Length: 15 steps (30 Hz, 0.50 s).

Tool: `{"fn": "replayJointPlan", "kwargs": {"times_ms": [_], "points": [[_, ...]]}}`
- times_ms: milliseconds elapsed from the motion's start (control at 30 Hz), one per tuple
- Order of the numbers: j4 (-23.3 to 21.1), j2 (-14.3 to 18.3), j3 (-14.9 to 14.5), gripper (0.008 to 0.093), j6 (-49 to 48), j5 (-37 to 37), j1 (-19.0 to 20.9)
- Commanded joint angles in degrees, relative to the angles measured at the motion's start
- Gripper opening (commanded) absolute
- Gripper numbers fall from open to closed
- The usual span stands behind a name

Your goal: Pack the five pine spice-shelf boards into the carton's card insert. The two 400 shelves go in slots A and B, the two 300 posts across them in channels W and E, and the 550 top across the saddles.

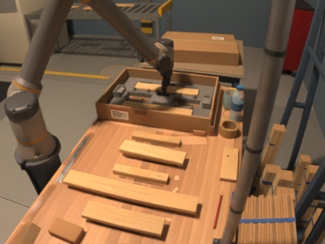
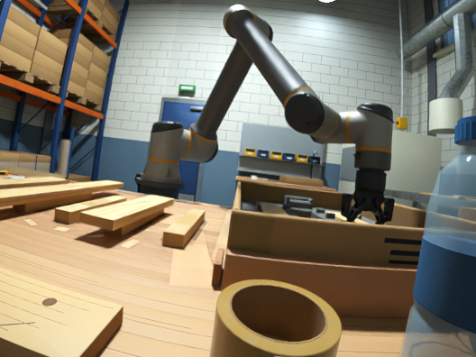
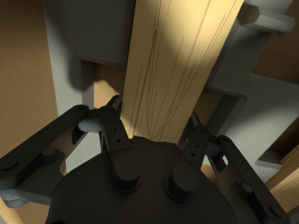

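Note:
My gripper (image 1: 164,91) (image 2: 367,211) (image 3: 156,127) is down inside the open carton (image 1: 158,99), over the middle of a pine shelf board (image 1: 167,88) (image 3: 179,54) that lies lengthwise in the far slot of the grey card insert (image 1: 156,100). A second shelf board (image 1: 156,108) lies in the near slot of the insert. On the bench in front of the carton lie several more pine boards: a short post (image 1: 156,138), a wider board (image 1: 152,152), another short post (image 1: 140,173), the long top board (image 1: 130,191) and a wide board (image 1: 123,218) nearest the camera. My gripper is closed on the far shelf board.
The carton's walls (image 2: 324,238) rise around the gripper. Right of the carton stand a tape roll (image 1: 229,129) (image 2: 276,321), a bottle (image 1: 237,102) and a cup. A small board (image 1: 230,163) and a red pencil (image 1: 218,211) lie at the bench's right edge, beside a grey pillar (image 1: 258,111).

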Motion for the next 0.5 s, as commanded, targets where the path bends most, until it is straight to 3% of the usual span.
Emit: {"fn": "replayJointPlan", "kwargs": {"times_ms": [0,467], "points": [[0.0,-0.1,-0.1,0.0335,0.0,0.0,0.0],[0.0,-0.1,-0.1,0.0615,0.0,0.0,0.0]]}}
